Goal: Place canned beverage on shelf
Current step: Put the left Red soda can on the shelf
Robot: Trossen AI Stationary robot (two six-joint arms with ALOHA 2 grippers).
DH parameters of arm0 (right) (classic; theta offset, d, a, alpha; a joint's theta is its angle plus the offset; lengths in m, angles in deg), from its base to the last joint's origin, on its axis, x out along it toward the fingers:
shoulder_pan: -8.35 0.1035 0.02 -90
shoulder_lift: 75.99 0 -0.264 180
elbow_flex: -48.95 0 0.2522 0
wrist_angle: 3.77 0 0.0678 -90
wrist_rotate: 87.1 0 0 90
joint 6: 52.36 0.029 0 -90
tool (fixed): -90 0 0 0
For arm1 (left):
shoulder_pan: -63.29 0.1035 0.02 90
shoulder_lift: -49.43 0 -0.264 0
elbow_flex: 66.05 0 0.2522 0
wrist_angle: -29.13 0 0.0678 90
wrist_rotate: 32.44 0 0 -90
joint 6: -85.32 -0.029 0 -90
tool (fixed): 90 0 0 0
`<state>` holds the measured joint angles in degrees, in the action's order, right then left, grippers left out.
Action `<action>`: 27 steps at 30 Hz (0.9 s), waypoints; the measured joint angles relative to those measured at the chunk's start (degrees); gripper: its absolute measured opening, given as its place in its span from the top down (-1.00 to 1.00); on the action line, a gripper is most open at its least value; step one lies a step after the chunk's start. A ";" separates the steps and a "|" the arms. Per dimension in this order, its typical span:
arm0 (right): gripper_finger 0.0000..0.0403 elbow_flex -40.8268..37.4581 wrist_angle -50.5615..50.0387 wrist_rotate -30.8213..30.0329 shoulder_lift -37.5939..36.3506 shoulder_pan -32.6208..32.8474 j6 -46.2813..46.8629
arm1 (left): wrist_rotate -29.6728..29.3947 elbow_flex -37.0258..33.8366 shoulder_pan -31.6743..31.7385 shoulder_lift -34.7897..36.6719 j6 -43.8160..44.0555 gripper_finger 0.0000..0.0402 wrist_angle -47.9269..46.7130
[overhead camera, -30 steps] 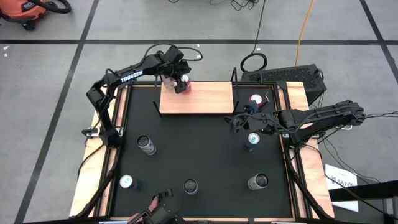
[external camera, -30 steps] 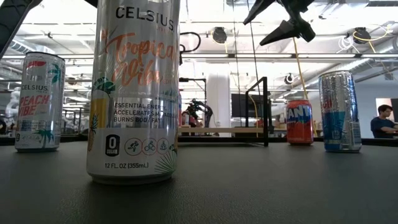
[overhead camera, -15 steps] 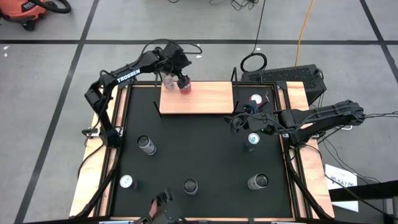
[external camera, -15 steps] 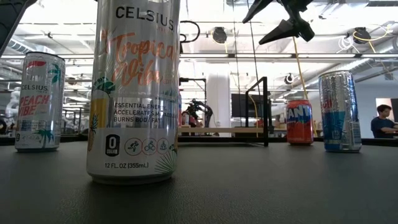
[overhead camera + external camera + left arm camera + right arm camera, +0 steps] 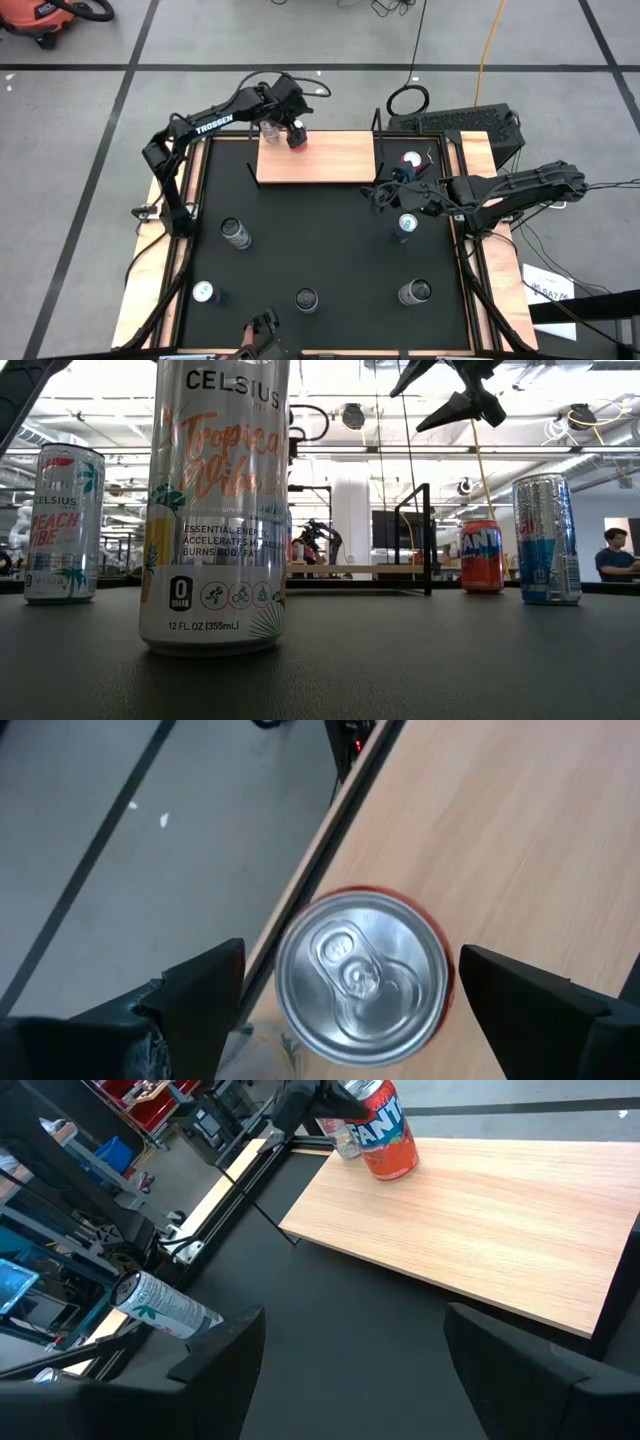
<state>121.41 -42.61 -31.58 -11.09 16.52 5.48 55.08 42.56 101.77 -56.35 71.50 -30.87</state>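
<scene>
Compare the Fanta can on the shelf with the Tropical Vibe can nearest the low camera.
The red Fanta can stands on the light wooden shelf, between the left gripper's open fingers; the Celsius Tropical Vibe can stands on the black mat, no gripper near it. The Fanta can is red-orange; the Celsius can is silver-white with palm art. Both stand upright.

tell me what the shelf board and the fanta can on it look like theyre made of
Shelf board: looks like light wood or a wood-look laminate, matte, with fine grain lines running along it.
Fanta can: looks like thin metal, probably aluminium; orange-red printed wall, and a bare, shiny silver lid with a pull tab in the left wrist view.
</scene>
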 joint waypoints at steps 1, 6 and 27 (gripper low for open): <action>-0.48 0.00 0.00 0.00 0.00 0.00 0.00 | -0.02 0.00 0.00 -0.22 -0.01 -0.80 0.00; -0.48 0.00 0.15 0.00 0.00 0.00 0.02 | 0.02 0.00 0.00 -0.57 -0.78 -0.76 0.10; -0.48 0.00 0.19 -0.24 0.00 0.00 1.49 | 2.51 0.00 1.92 -0.53 -15.46 -0.31 2.15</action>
<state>121.41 -42.42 -31.82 -11.09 16.52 6.97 57.59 42.56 103.69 -56.88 56.04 -28.71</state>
